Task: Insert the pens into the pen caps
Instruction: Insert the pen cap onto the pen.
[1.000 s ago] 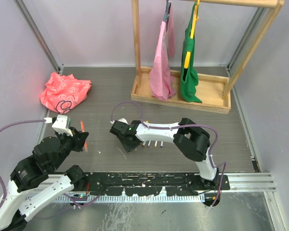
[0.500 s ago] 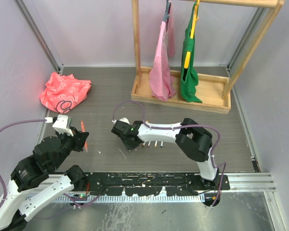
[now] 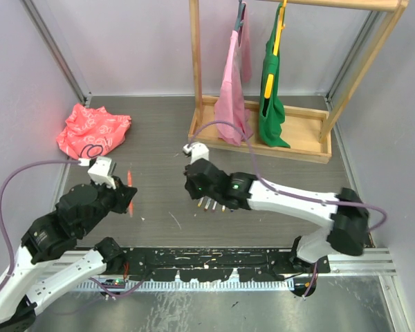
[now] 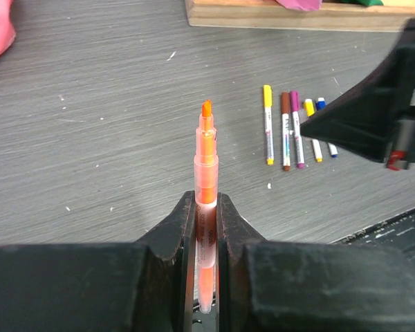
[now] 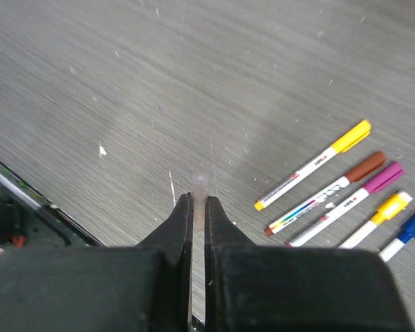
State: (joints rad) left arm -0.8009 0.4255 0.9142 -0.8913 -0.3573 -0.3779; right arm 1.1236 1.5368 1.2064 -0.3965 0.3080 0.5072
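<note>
We've got the left gripper [image 4: 206,207] clamped on a slim orange plastic pen [image 4: 206,149], bare tip pointing away, over the grey worktop [image 4: 90,104]. The right gripper [image 5: 199,205] is pinched on a small pale plastic tube [image 5: 200,184], probably its cap, near the row of capped white marker pens [image 5: 330,191] lying flat

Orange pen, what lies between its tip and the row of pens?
Only bare table lies between the orange pen and the row of pens, as the left wrist view shows.

Pale lilac walls [image 3: 124,41] enclose a grey wood-grain worktop [image 3: 152,131]; a wooden rack [image 3: 306,128] stands at the back right.
</note>
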